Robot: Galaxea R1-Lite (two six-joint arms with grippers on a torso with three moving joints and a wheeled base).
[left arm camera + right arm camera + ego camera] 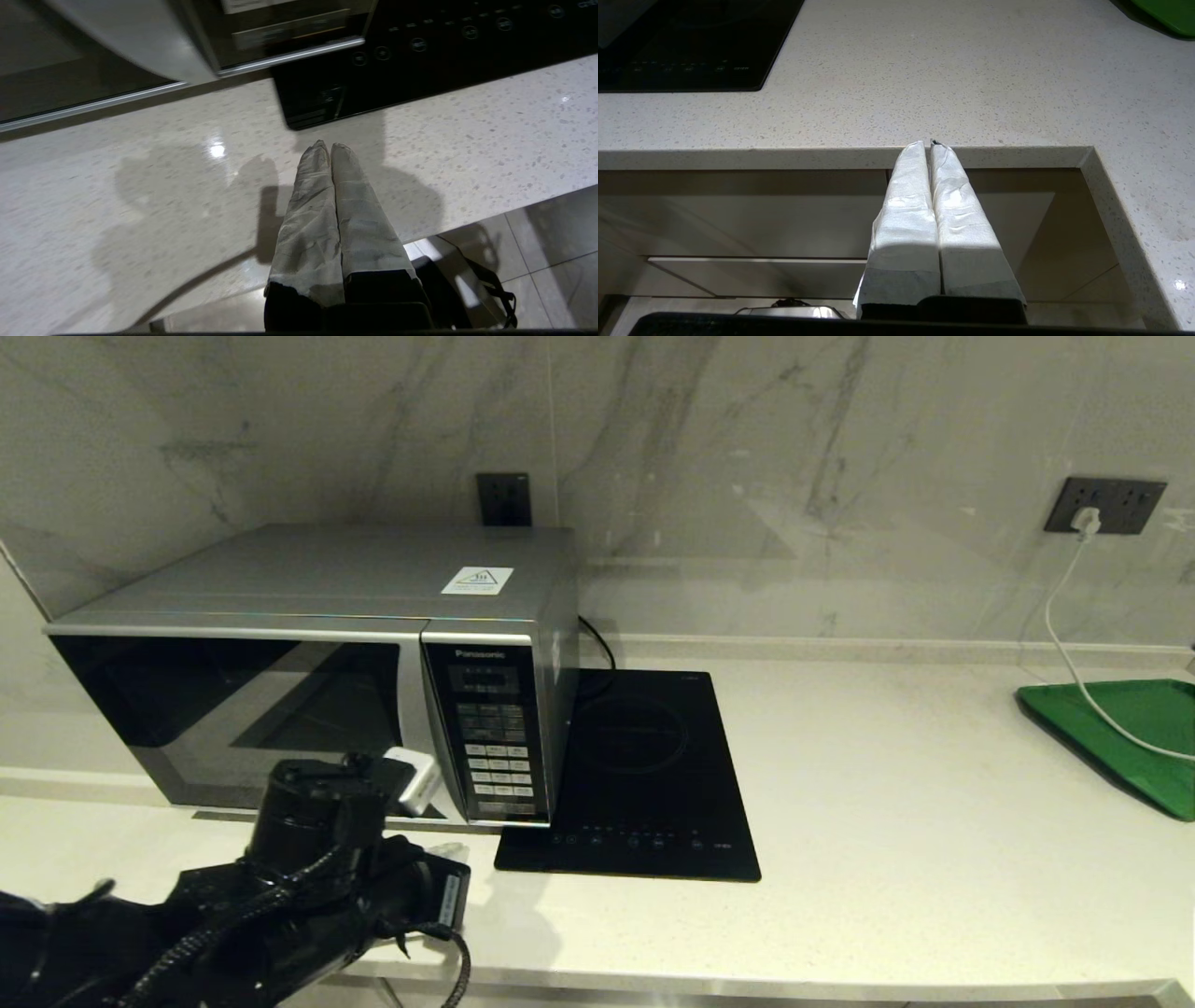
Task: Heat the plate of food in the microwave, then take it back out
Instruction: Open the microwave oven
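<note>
The silver-grey Panasonic microwave [327,569] stands at the back left of the counter with its dark glass door shut. Its lower edge also shows in the left wrist view [140,37]. The plate of food is out of view. My left gripper [331,147] hovers low over the counter in front of the microwave's button panel [495,747], shut and holding nothing. The left arm [308,859] covers the door's lower right corner. My right gripper [930,143] hangs in front of and above the counter's front edge, shut and empty.
A flat black induction hob [644,775] lies right beside the microwave. A green tray [1120,737] sits at the far right with a white cable [1064,644] from a wall socket running across it. Pale counter [887,821] stretches between hob and tray.
</note>
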